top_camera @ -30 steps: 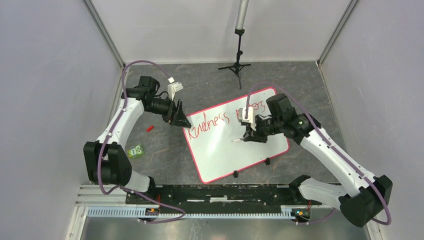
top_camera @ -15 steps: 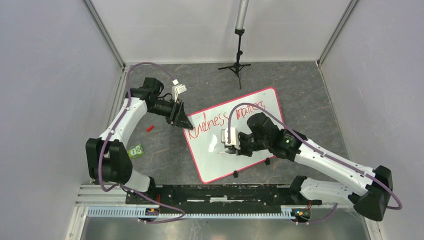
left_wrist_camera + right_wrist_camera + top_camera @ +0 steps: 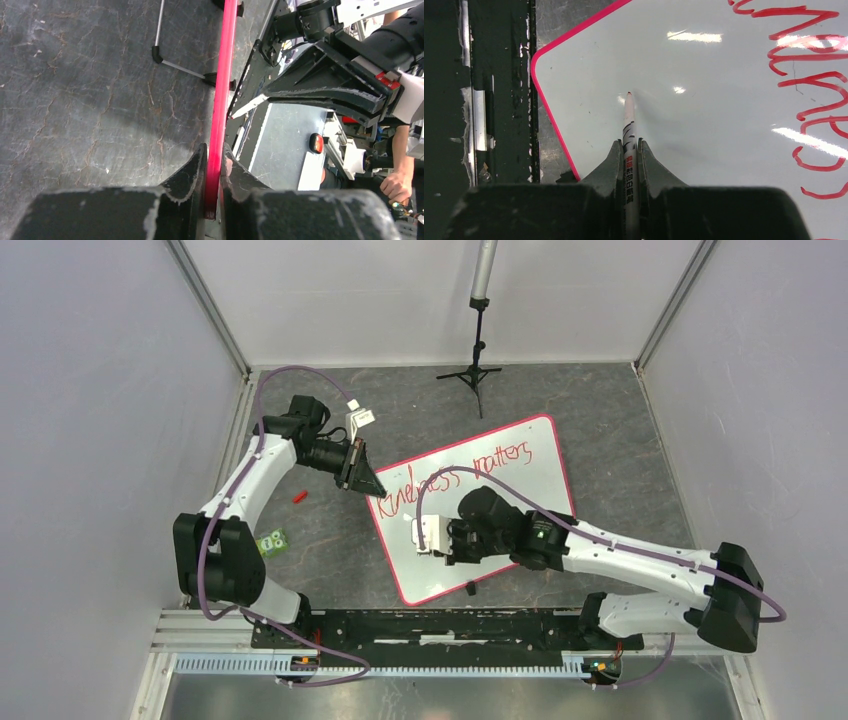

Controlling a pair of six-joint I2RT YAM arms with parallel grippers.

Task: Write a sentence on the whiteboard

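The whiteboard lies tilted on the dark floor, its red-pink rim edge-on in the left wrist view. The sentence in red reads roughly "Kindness matters" along the far edge, and its letters run down the right of the right wrist view. My left gripper is shut on the rim at the board's left corner. My right gripper is shut on a white marker. Its tip points at bare board near the near-left corner; whether it touches I cannot tell.
A black tripod stand rises at the back. A small red piece and a green item lie on the floor left of the board. A black clip sits on the board's near edge, beyond which runs the arms' black rail.
My left gripper has closed on the board's corner rim. My right arm has carried the marker from the board's middle down to its near-left part.
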